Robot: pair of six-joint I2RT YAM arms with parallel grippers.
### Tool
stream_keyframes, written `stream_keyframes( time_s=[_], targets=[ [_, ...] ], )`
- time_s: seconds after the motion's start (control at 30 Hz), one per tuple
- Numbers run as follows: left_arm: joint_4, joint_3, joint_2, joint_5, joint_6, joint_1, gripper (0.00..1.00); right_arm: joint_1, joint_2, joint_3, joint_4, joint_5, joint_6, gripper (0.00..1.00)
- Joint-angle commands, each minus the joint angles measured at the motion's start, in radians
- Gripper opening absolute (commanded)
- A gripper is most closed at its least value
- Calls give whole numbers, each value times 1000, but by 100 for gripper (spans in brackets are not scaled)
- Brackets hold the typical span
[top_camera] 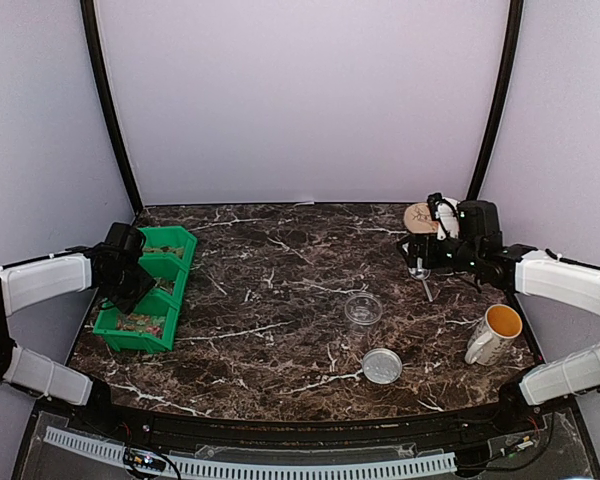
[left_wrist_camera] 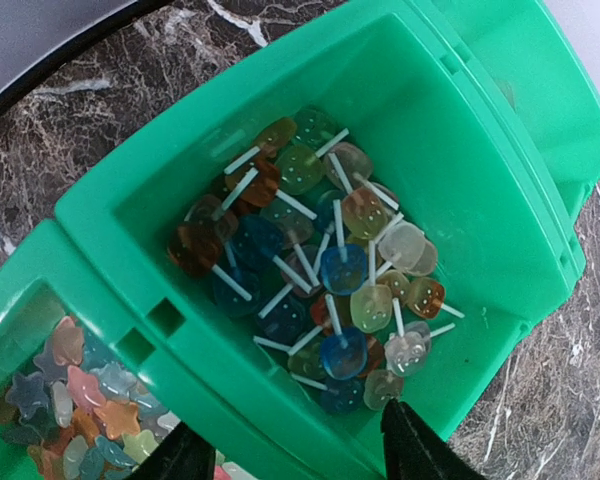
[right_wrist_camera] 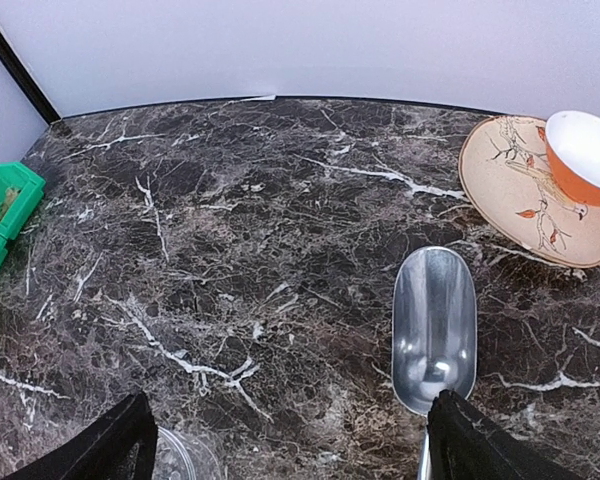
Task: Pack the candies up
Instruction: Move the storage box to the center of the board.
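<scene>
Table [top_camera: 280, 300] carries the green bins [left_wrist_camera: 460, 150]. My left jaws hang open just above the bins; right jaws open too, well apart from the bins, by a metal scoop [right_wrist_camera: 435, 320]. Candies [left_wrist_camera: 345, 270] lie inside the bins.

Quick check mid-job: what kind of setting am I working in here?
Probably a staged robot test booth, not a shop: plain walls enclose a marble-look table, with green bins of candies and a metal scoop.

A table [top_camera: 280, 300] with a dark marble top, veined in white, is enclosed by plain pale lilac walls [top_camera: 300, 100]. Black curved poles [top_camera: 104, 100] are seen at its far corners.
</scene>
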Motion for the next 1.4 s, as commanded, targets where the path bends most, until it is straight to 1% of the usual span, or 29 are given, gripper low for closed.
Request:
stream_keyframes(
  time_s=[0.0, 0.27, 0.37, 0.5, 0.63, 0.77, 0.9, 1.13, 1.37],
  targets=[
    [0, 1, 23, 6, 48, 6, 51, 14, 10, 10, 16, 1, -7, 94],
    [70, -8, 32, 64, 139, 5, 35, 25, 14, 13, 10, -4, -8, 94],
    [117, -9, 50, 105, 194, 6, 32, 29, 16, 16, 8, -8, -8, 94],
    [150, 8, 102, 169, 222, 6, 28, 32, 16, 22, 2, -14, -7, 94],
    [182, 44, 177, 224, 206, 5, 26, 40, 28, 42, -25, -3, -3, 94],
    [201, 104, 255, 242, 184, -18, 25, 50, 49, 75, -88, 55, 2, 94],
    [190, 207, 355, 224, 163, -73, 26, 53, 73, 106, -159, 142, 26, 95],
    [173, 371, 523, 259, 90, -165, 26, 53, 115, 132, -251, 289, 96, 96],
    [162, 489, 614, 251, 20, -240, 27, 52, 151, 116, -296, 350, 149, 97]
  ],
)
